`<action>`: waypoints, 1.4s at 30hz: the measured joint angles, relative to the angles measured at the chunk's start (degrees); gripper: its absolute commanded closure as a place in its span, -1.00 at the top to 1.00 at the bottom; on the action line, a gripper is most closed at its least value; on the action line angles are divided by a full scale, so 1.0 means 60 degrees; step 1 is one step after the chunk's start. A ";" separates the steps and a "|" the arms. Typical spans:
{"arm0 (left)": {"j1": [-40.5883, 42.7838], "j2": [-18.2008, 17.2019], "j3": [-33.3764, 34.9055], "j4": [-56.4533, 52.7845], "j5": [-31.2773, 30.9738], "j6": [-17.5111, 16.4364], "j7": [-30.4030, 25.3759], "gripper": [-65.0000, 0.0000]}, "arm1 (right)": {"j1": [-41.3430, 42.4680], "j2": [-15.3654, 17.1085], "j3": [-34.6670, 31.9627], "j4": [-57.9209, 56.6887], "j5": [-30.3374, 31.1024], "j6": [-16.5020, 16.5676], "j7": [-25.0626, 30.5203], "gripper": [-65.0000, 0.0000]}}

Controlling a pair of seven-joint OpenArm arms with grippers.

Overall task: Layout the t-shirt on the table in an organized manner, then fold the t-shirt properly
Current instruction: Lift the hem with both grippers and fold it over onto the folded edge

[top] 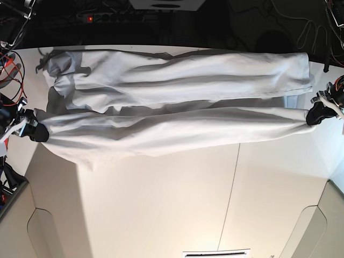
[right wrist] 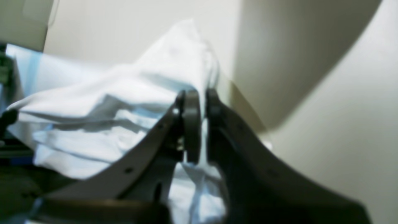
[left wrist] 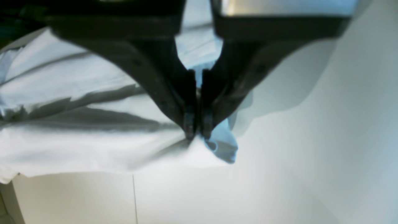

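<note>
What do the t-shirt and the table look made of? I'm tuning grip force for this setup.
The t-shirt looks like thin, soft woven or knit fabric, probably cotton: it is matte white and sags in long folds where it is stretched. The table looks like a hard, smooth, matte off-white board, perhaps laminate: it is flat, with one thin dark seam.

White t-shirt being stretched lengthwise across the far part of the table, one end being pinched by the left gripper, opposite end being pinched by the right gripper, long folds being formed between them, thin dark seam being shown on the tabletop
</note>
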 measured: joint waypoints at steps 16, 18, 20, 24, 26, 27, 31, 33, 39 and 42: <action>0.0448 0.0350 -0.1792 0.0004 -0.1683 -0.0033 0.1836 -1.00 | -0.1687 -0.0036 0.0991 0.1654 -0.0091 0.0091 -0.0135 -1.00; 0.0739 0.0364 -0.1792 0.0004 -0.1596 -0.0029 0.1865 -1.00 | -0.1902 -0.0117 0.0991 0.1661 -0.0240 0.0084 -0.0102 -1.00; 0.0958 0.0401 -0.1796 0.0000 -0.1435 -0.0033 0.1912 -1.00 | -0.2124 -0.0266 0.0991 0.1661 -0.0459 0.0084 -0.0102 -1.00; 0.0998 0.0572 -0.1807 0.0004 -0.0918 -0.0029 0.1843 -1.00 | -0.2324 -0.0506 0.0991 0.1479 -0.1100 0.0084 0.0120 -1.00; 0.0994 0.0729 -0.1807 0.0004 -0.0583 -0.0025 0.1829 -1.00 | -0.2331 -0.0583 0.0991 0.1147 -0.1457 0.0047 0.0448 -1.00; 0.0998 0.0809 -0.1807 0.0004 -0.0412 -0.0029 0.1832 -1.00 | -0.2317 -0.0590 0.0969 0.0933 -0.1603 0.0015 0.0543 -1.00; 0.1027 0.0954 -0.1807 0.0000 -0.0080 -0.0029 0.1832 -1.00 | -0.2339 -0.0586 0.0954 0.0076 -0.1756 -0.0018 0.0619 -1.00; 0.1024 0.0951 -0.1807 0.0004 -0.0106 -0.0029 0.1832 -0.67 | -0.2342 -0.0586 0.0954 -0.0189 -0.1741 -0.0029 0.0619 -1.00; 0.1024 0.0885 -0.1818 0.0004 -0.0656 -0.0022 0.1818 -0.34 | -0.2346 -0.0579 0.0954 -0.0157 -0.1370 -0.0066 0.0612 -0.35; 0.1035 0.0878 -0.1829 0.0200 -0.0874 -0.0025 0.1767 -0.34 | -0.2368 -0.0477 0.0954 0.0331 -0.1140 -0.0091 0.0474 -0.23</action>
